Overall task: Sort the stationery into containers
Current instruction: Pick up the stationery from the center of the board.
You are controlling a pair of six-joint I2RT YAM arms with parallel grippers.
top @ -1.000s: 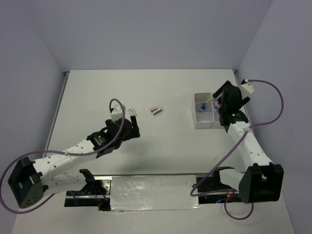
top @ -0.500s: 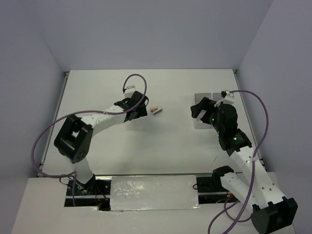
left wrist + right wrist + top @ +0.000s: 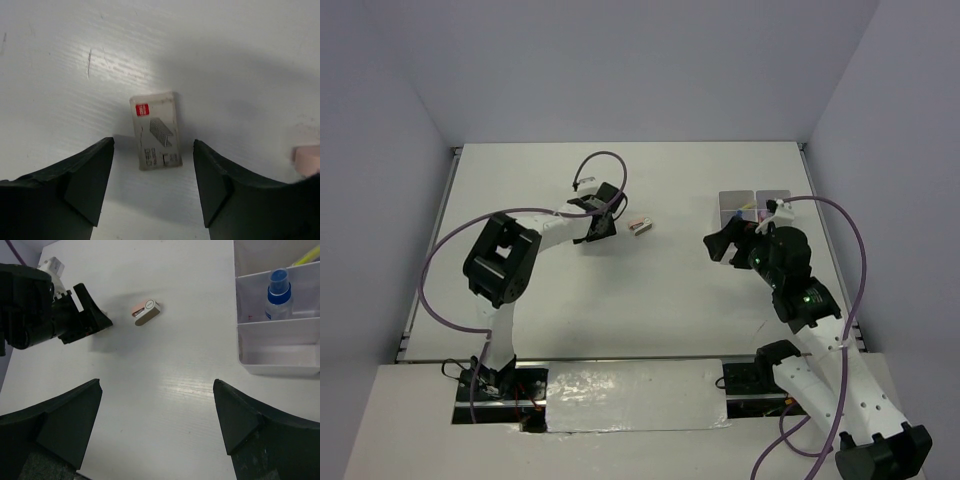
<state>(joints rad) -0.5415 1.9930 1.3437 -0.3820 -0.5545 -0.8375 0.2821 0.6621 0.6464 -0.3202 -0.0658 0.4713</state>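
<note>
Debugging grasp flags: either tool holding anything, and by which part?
Nothing held. Left tool open, straddling the small staple box, no contact. Right tool open, empty.

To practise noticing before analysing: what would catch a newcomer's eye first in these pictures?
First, the small white box with a red label, lying flat mid-table between the open jaws of the left gripper, which do not touch it. Next, the bins at the far right, one holding a blue-capped tube, with the right gripper open nearby.
</note>
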